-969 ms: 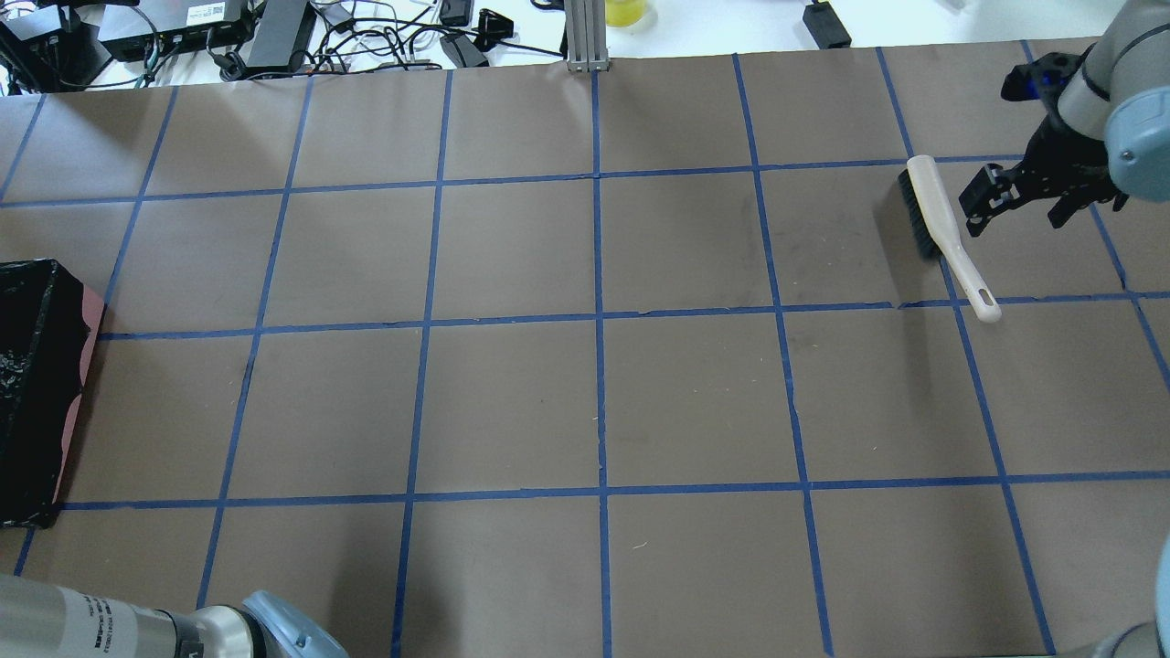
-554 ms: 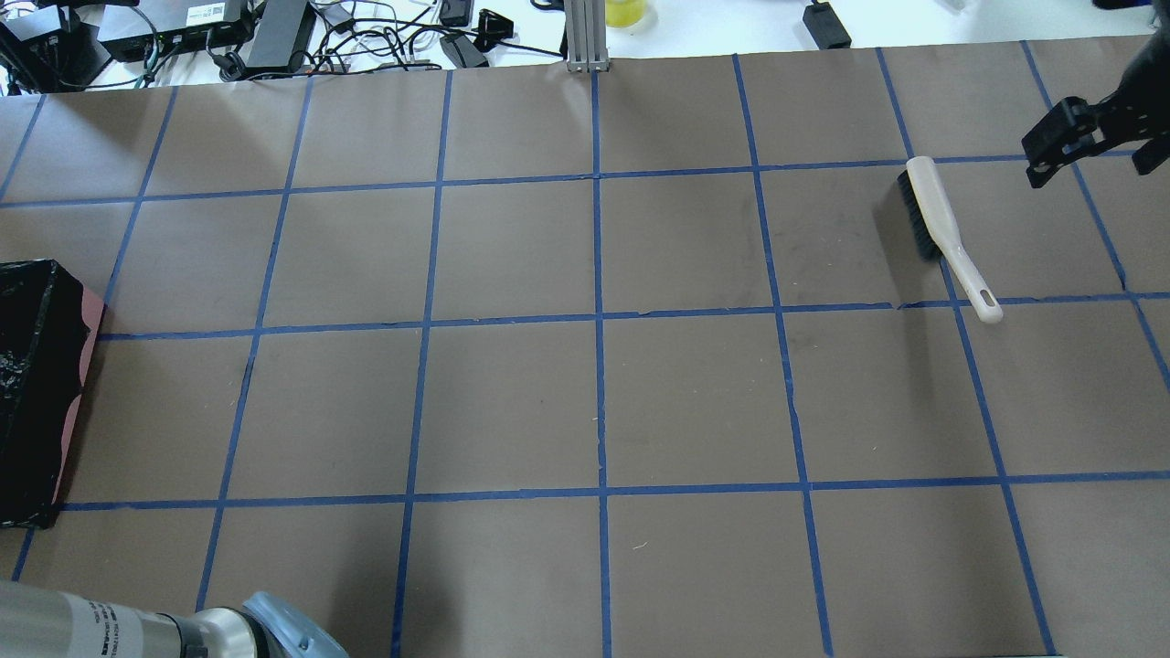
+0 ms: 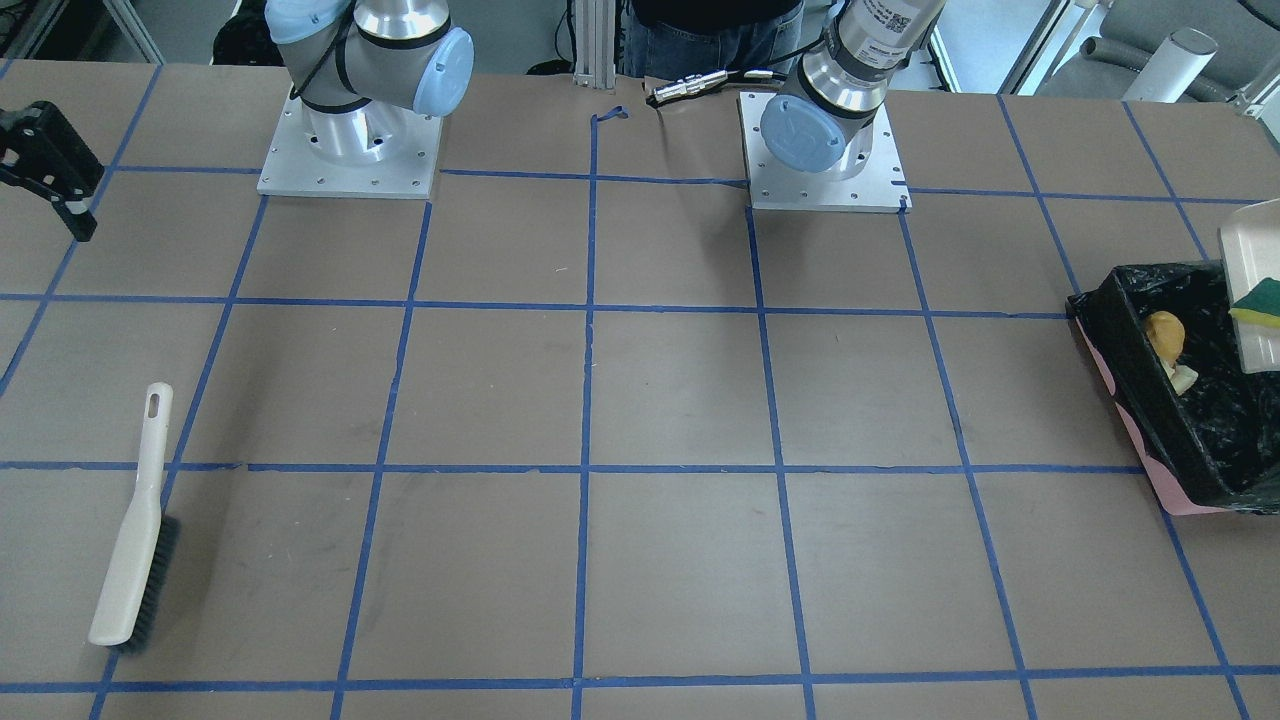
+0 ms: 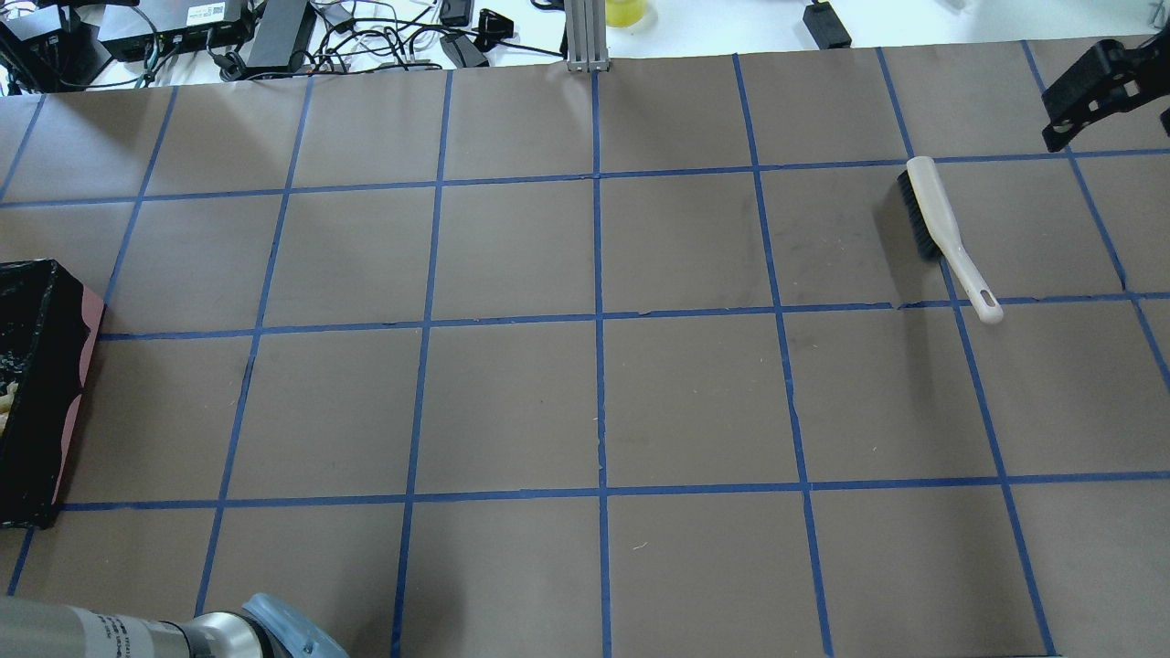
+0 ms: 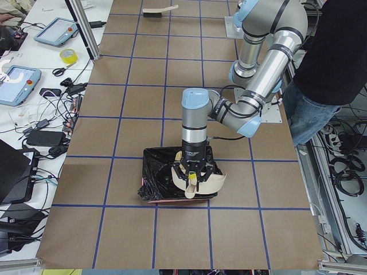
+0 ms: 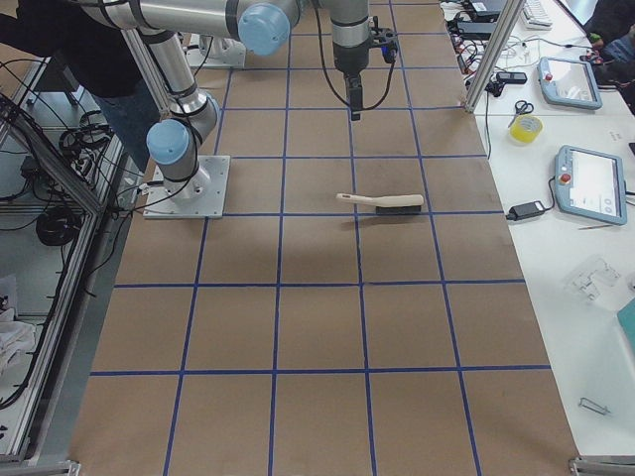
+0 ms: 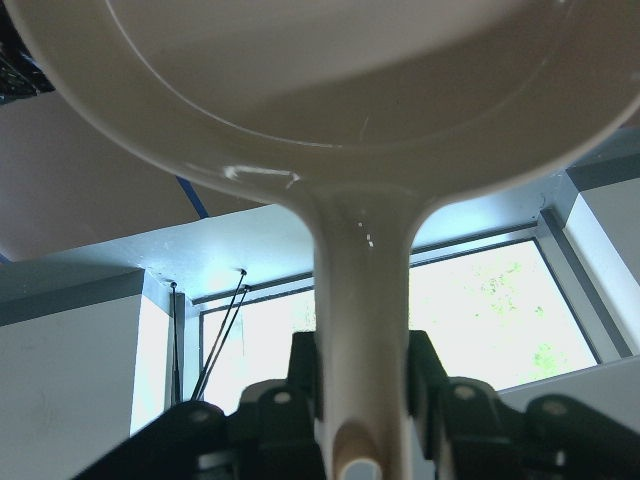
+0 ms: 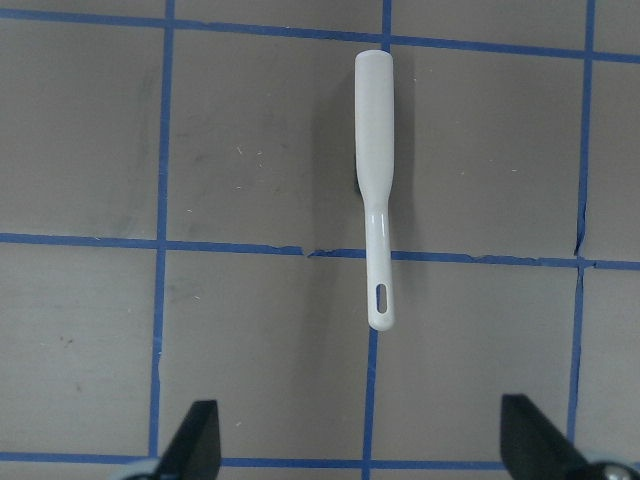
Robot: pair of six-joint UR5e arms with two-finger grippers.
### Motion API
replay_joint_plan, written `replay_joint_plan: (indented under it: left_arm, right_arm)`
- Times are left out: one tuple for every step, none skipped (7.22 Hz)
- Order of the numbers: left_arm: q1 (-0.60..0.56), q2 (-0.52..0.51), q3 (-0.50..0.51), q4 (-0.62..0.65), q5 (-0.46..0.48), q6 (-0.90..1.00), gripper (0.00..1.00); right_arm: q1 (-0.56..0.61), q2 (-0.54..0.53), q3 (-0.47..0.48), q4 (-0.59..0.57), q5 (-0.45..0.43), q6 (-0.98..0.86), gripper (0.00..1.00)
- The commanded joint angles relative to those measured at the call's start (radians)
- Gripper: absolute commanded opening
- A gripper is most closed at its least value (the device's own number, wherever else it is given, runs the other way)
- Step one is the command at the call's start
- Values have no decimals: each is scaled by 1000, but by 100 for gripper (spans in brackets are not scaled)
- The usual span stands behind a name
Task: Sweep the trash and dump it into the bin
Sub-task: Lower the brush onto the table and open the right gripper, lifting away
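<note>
The bin point(image 3: 1135, 350), a pink box with a black liner, stands at the table's end on my left side. My left gripper point(image 7: 362, 380) is shut on the handle of the beige dustpan point(image 7: 300, 90), which is tipped over the bin point(image 5: 155, 172). A green-and-yellow sponge point(image 3: 1256, 305) lies at the dustpan's lip point(image 3: 1250, 250). A golden lump of trash point(image 3: 1165, 333) rests inside the liner. My right gripper point(image 8: 370, 450) hangs open and empty above the table, away from the white brush point(image 8: 373, 190).
The brush point(image 4: 941, 233) lies flat on the brown paper on the right side. Cables and boxes point(image 4: 228, 37) crowd the far edge, and a metal post point(image 4: 585, 37) stands there. A person point(image 5: 338, 74) stands behind the robot's bases.
My right gripper has drawn back from beside the brush toward the far right corner. The brush has stayed put. A pale bit now shows inside the bin at the left edge.
</note>
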Motion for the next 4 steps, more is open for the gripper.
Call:
replay_joint_plan:
  left_arm:
    - [-1,29,-45,55,1,7,0]
    - [-1,37,-68,87,4,24,0]
    - [-2,43,-88,118,13,25,0]
    - [-7,54,-123,202,22,33,0]
  right_arm:
    - [173,20,-23,-3,0,199,100]
    - [247,34,-29,-4,-3,250,100]
    - [272,43,-27,0,1,255,100]
    - [272,45,-23,3,1,244,100]
